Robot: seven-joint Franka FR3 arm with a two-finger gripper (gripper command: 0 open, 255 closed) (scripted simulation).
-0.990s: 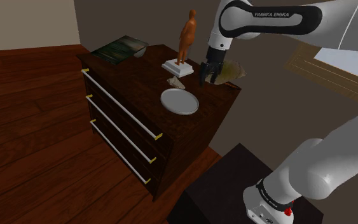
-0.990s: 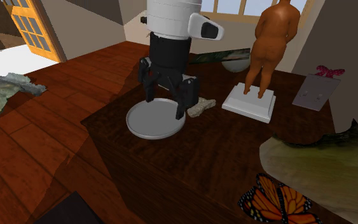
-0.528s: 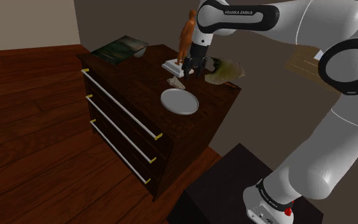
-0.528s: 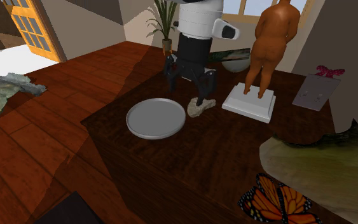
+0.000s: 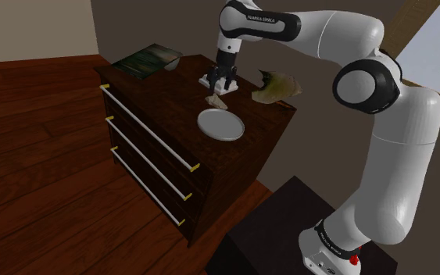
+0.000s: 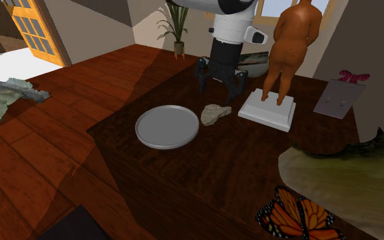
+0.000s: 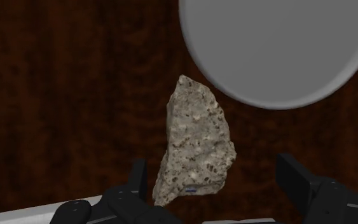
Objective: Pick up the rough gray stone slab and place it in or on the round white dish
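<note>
A rough gray stone slab [image 7: 193, 143] lies flat on the dark wooden dresser top, close beside the round white dish [image 7: 276, 44]. In the second exterior view the stone slab [image 6: 215, 114] sits just right of the dish [image 6: 167, 126]. My gripper [image 6: 219, 83] hovers open above and a little behind the stone, touching nothing. From the shoulder view the gripper [image 5: 218, 84] hangs over the stone slab [image 5: 215, 99], with the dish [image 5: 220, 124] nearer the dresser's front. The wrist view has the stone lying between my spread fingers [image 7: 298, 181], apart from both.
An orange figurine [image 6: 289, 48] on a white base [image 6: 267, 109] stands right beside the gripper. A book [image 5: 147, 60] lies at the dresser's far end. A mossy object [image 5: 275, 86] and a butterfly ornament [image 6: 299, 215] occupy the other end. The dresser [image 5: 159, 144] has several drawers.
The arm has swung from over the dish to above the stone, nearer the figurine's base. Stone and dish have not moved; the fingers stayed open.
</note>
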